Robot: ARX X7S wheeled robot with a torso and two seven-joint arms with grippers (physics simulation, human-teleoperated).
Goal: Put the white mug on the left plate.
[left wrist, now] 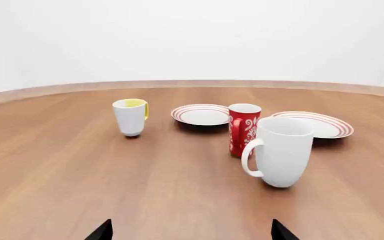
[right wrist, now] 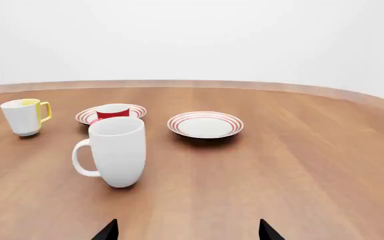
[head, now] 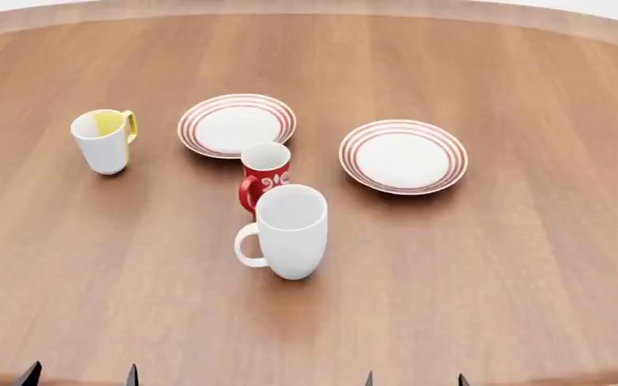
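Item count: three mugs and two plates stand on the wooden table [head: 524,265].

Mugs:
- One white mug [head: 290,232], the tallest, upright, handle toward the robot's left. It is nearest the robot, near the middle of the table.
- One red mug [head: 265,172] with a white pattern, upright, just behind the white mug. The head view shows no gap between the two; whether they touch cannot be told for certain.
- One yellow-lined mug [head: 104,141], white outside with a yellow handle, upright, well apart to the left.

Plates:
- One left plate [head: 236,125], white with red rim rings, just behind the red mug and empty.
- One right plate [head: 404,156], same pattern, to the right of the red mug and empty.

The white mug stands on bare table, apart from both plates.

Arm pose:
- Left gripper [left wrist: 190,232]: only two dark fingertips show at the edge of the left wrist view, spread wide apart with nothing between them. The jaws are open. They sit low over the table, aimed at the group of mugs, well short of the white mug.
- Right gripper [right wrist: 186,231]: two dark fingertips show likewise in the right wrist view, spread apart and holding nothing. The jaws are open, low over the table, short of the white mug.
- In the head view both pairs of tips appear at the near table edge, left pair on the left, right pair on the right.
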